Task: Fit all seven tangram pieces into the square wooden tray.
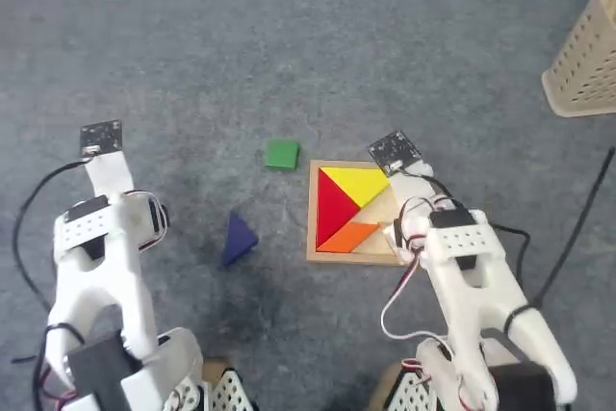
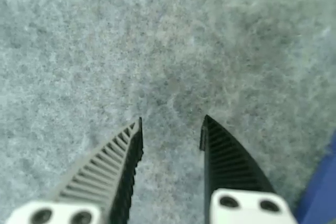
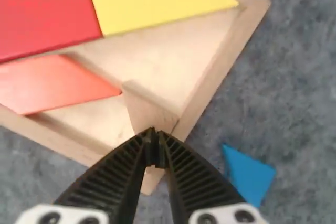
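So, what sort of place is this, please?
Most likely a robot practice bench, perhaps in a lab: two white robot arms stand side by side on a grey carpet-like table cover, with a wooden tangram tray and loose coloured pieces before them.

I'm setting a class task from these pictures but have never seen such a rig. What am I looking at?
Two white robot arms sit side by side on a grey carpet. The high view looks down on both; the other two pictures come from a camera on each arm's wrist, looking along its gripper. The left gripper is open over the carpet, holding nothing. The right gripper is shut, its tips at a plain wooden piece at a corner of the square wooden tray. The tray holds a yellow triangle, a red triangle and an orange piece. On the carpet lie a green square, a dark blue triangle and a light blue triangle.
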Robot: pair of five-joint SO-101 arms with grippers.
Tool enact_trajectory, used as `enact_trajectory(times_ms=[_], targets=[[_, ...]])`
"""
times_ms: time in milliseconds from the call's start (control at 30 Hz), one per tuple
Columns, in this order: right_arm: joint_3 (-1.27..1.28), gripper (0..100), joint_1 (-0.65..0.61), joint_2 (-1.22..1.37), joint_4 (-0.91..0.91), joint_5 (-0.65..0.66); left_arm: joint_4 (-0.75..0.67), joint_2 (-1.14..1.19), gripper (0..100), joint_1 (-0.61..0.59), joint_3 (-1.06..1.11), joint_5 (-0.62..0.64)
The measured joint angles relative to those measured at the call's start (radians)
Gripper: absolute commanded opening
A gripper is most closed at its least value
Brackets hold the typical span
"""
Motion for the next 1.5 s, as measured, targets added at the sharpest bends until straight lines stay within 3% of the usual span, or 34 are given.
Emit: enact_trajectory(times_ms=[267,600,867,1500], targets=[[-0.078,0.6,-0.003,-0.057,0.035,-0.072,0.000,0.000,17,0.000,0.000,0.000],[-0.221,0.6,-0.118,0.219,0.041,-0.072,0.000,0.000,17,0.000,0.000,0.000],[-0.238,0.6,-0.037,0.233,0.041,-0.072,0.000,0.000,17,0.000,0.000,0.000],[-0.242,0.6,-0.028,0.310,0.109,-0.078,0.000,0.000,17,0.000,0.000,0.000]])
